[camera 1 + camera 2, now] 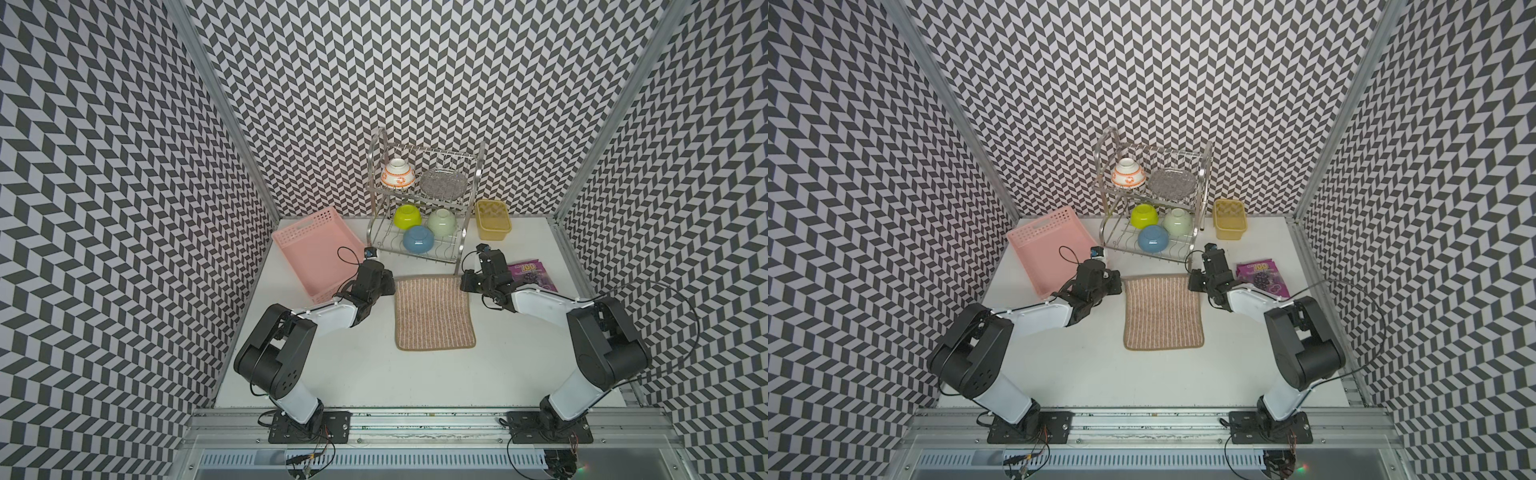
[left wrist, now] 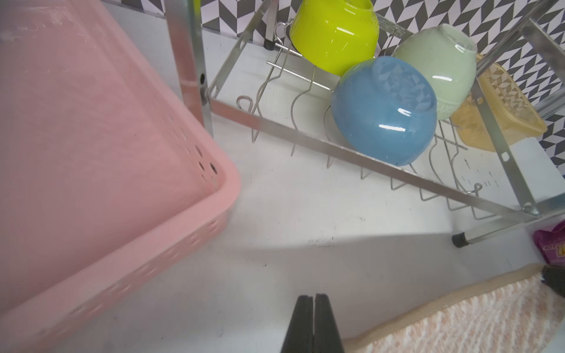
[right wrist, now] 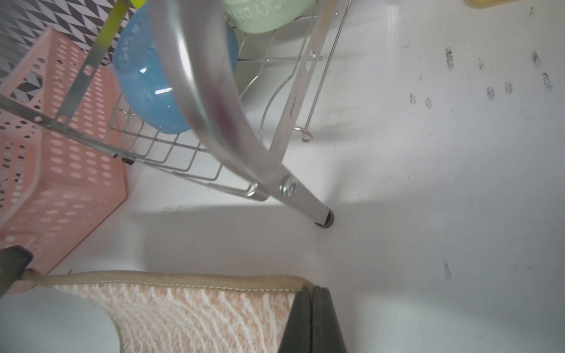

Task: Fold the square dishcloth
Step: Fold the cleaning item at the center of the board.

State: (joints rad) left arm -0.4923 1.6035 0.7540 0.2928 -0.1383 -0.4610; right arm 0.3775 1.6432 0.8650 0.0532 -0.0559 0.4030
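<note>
1. Square dishcloth (image 1: pixel 434 311): tan and white stripes with a beige border. It lies spread on the white table (image 1: pixel 332 365), reaching from the two claws back towards the arm bases. Its far corners sit one at each claw.
2. Left claw (image 2: pixel 314 298): fingers clenched flat together, the cloth's far left corner right beside them. Whether any fabric is pinched cannot be told.
3. Right claw (image 3: pixel 312 290): fingers likewise pressed together, hard against the far right corner, where the border runs up to one finger. No grasp can be confirmed.
4. Pink perforated basket (image 1: pixel 316 249): on the outer side of the left claw, close by.
5. Metal dish rack (image 2: pixel 305 136): just beyond both claws. The lower shelf holds a blue bowl (image 2: pixel 385 110), a lime bowl (image 2: pixel 333 33) and a pale green bowl (image 2: pixel 440 61), all upturned. The upper shelf holds an orange-patterned bowl (image 1: pixel 397 174) and a mesh dish (image 1: pixel 442 183).
6. Purple packet (image 1: pixel 532 276): just outside the right claw.
7. Yellow container (image 1: pixel 492 220): beyond the right claw, beside the rack
</note>
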